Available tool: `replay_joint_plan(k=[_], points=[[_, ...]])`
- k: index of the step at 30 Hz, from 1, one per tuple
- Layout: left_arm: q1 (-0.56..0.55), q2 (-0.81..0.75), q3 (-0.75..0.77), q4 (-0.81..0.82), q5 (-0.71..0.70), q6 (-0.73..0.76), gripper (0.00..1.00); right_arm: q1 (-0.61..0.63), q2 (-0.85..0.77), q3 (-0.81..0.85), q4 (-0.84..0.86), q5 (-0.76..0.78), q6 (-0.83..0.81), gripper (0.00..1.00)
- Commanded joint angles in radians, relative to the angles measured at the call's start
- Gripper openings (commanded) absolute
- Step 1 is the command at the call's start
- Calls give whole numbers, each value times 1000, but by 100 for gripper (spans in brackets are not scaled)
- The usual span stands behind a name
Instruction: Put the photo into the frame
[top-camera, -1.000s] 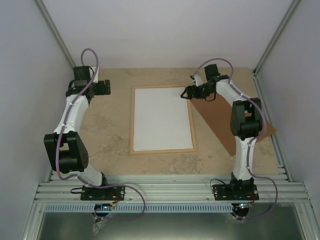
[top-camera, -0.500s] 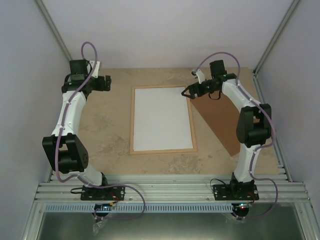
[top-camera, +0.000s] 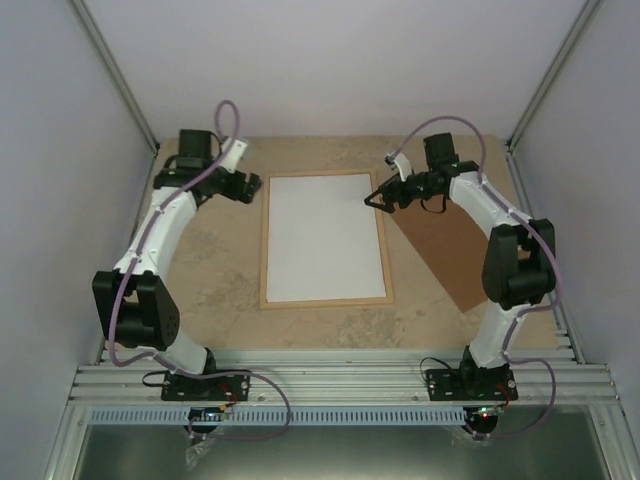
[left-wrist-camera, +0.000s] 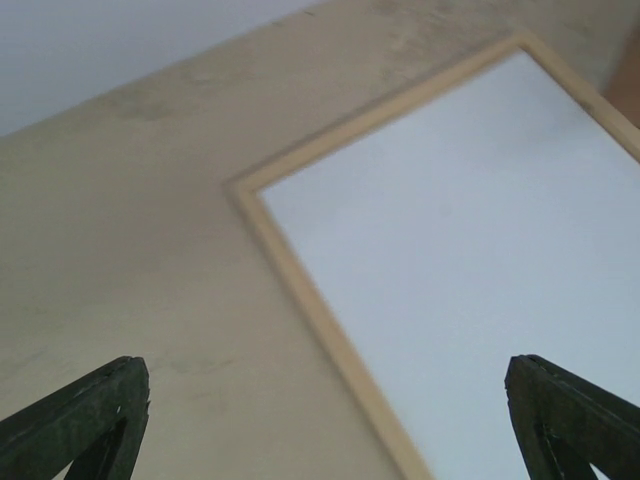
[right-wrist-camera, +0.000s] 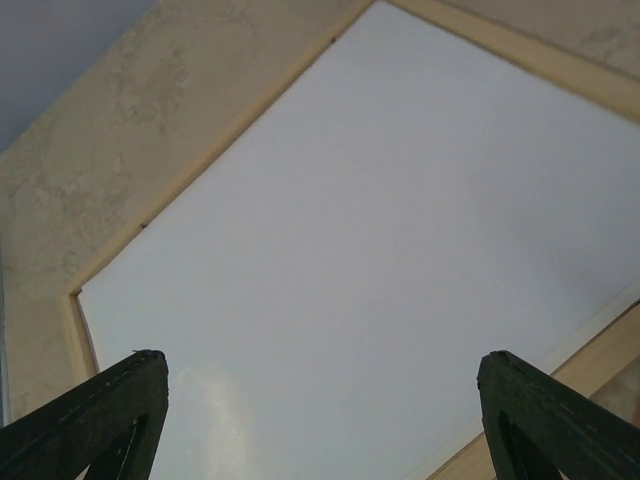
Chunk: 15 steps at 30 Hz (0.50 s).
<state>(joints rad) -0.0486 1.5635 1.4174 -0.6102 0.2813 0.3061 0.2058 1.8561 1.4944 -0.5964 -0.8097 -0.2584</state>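
Note:
The frame (top-camera: 264, 240), thin pale wood, lies flat in the middle of the table. The photo (top-camera: 325, 238) lies inside it with its plain white side up and fills it edge to edge. My left gripper (top-camera: 252, 190) hovers open beside the frame's far-left corner. In the left wrist view the frame's edge (left-wrist-camera: 330, 330) and the white photo (left-wrist-camera: 480, 250) pass between the spread fingers (left-wrist-camera: 95, 405). My right gripper (top-camera: 372, 197) hangs open over the far-right corner, holding nothing. In its wrist view the photo (right-wrist-camera: 380, 230) fills the frame (right-wrist-camera: 230, 135).
A flat brown backing board (top-camera: 450, 250) lies askew on the table to the right of the frame, under the right arm. Pale walls close in the left, right and back of the tan tabletop (top-camera: 210, 270).
The left arm has swung right, bringing its gripper from the far-left wall to the frame's far-left corner. The right gripper has shifted slightly near the far-right corner, its jaws wider.

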Motion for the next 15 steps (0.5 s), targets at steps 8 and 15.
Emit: replay_joint_plan(k=[8, 15], points=[[-128, 48, -34, 34, -18, 14, 99, 82, 253, 112, 53, 78, 57, 82], [-148, 91, -33, 48, -26, -5, 99, 94, 385, 183, 10, 77, 69, 82]])
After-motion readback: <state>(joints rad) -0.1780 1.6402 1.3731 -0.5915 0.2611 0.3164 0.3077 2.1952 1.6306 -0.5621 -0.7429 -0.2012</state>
